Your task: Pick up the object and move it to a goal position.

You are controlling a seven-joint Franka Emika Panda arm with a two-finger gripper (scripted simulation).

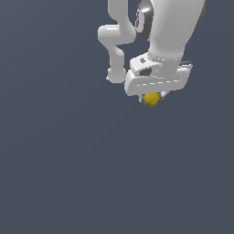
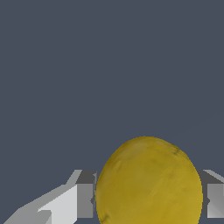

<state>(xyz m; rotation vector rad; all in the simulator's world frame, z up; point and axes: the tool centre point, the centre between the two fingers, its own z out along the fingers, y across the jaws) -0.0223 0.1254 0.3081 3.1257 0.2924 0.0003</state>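
Observation:
The object [image 1: 151, 99] is a small yellow-ochre egg-shaped lump with darker mottling. It sits just under the white hand of my arm in the exterior view, between the fingertips of my gripper [image 1: 152, 99]. In the wrist view the object [image 2: 148, 183] fills the space between the two grey fingers [image 2: 85, 200], which press against its sides. My gripper [image 2: 146, 200] is shut on it. Whether the object rests on the floor or hangs above it cannot be told.
A plain dark grey-blue surface [image 1: 68, 160] fills both views. The white arm [image 1: 160, 32] stands at the top of the exterior view. No goal marker or other object shows.

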